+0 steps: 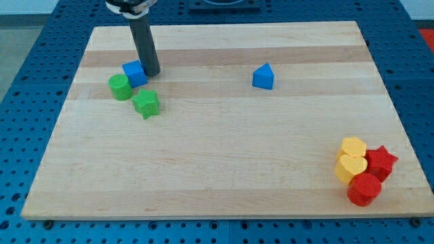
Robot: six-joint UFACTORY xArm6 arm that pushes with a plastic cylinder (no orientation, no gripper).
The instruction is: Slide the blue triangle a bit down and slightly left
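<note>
The blue triangle (263,76) lies on the wooden board (224,156), right of centre near the view's top. My tip (150,72) is far to its left, touching or nearly touching the right side of a blue cube (134,73). The rod rises from the tip toward the view's top. A green cylinder (120,87) sits just below and left of the blue cube. A green star (146,104) lies below the cube.
At the view's bottom right stands a tight cluster: a yellow hexagon-like block (353,148), a yellow heart (350,167), a red star (382,161) and a red cylinder (365,189). The board's edges border a blue perforated table.
</note>
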